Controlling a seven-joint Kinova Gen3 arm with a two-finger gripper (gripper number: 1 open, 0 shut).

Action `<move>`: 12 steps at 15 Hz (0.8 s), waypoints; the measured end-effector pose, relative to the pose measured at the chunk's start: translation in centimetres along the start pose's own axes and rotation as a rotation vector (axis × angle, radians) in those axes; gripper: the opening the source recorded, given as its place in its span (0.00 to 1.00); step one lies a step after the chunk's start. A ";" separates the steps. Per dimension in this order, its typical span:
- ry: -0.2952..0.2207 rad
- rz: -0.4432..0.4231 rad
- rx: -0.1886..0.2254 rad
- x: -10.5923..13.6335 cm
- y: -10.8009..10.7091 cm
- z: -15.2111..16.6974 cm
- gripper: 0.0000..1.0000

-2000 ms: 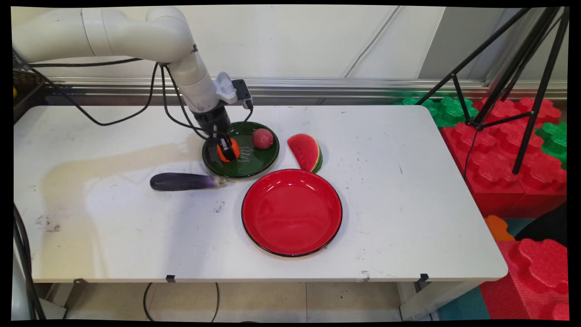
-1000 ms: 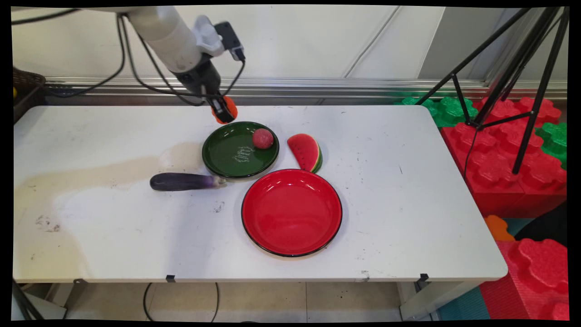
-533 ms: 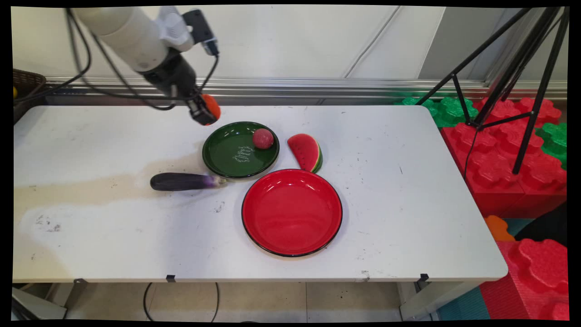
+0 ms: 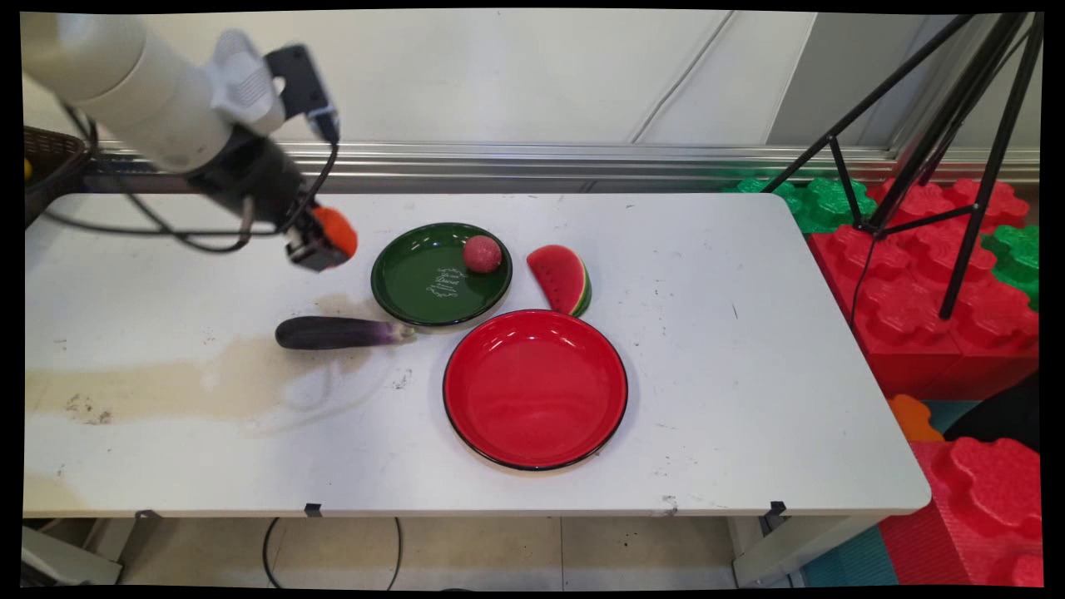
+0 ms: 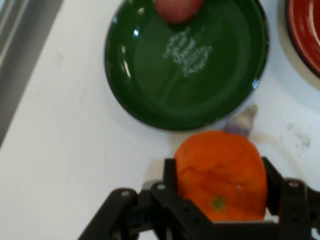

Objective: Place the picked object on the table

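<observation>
The gripper [image 4: 323,243] hangs above the surface [image 4: 749,349] toward its far left, jaws clamped on one orange [image 5: 220,172]. Two plates sit mid-surface: a green plate [image 4: 420,283] carrying one red ball [image 4: 482,254], and a red plate [image 4: 534,388] nearer the front edge. One eggplant [image 4: 333,333] touches the green plate's left rim; one watermelon slice [image 4: 562,278] lies beside its right. The right end lies open.
</observation>
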 end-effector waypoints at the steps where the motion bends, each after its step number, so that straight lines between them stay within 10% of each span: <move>1: -0.009 0.001 0.003 -0.6 0.7 -0.3 0.00; 12: -0.083 -0.032 -0.005 -2.5 7.0 2.4 0.00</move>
